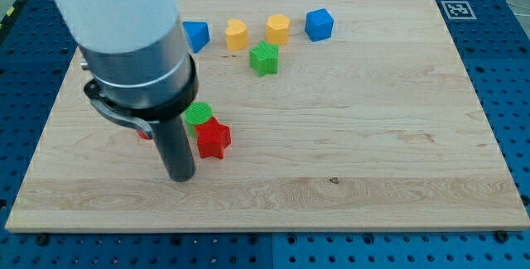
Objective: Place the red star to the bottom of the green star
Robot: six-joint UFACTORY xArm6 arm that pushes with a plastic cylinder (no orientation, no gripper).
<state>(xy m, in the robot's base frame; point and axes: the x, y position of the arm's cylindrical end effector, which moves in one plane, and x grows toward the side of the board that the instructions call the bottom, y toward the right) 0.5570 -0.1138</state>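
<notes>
The red star (214, 138) lies left of the board's middle, touching a green round block (198, 114) just above and to its left. The green star (264, 58) lies near the view's top, well above and to the right of the red star. My tip (181, 177) rests on the board just below and to the left of the red star, a small gap apart from it.
Along the view's top stand a blue block (196, 35), a yellow heart-like block (237, 34), a yellow block (278, 29) and a blue cube (319, 24). A small red block (145, 134) peeks out left of the rod. The arm body (124, 29) hides the board's upper left.
</notes>
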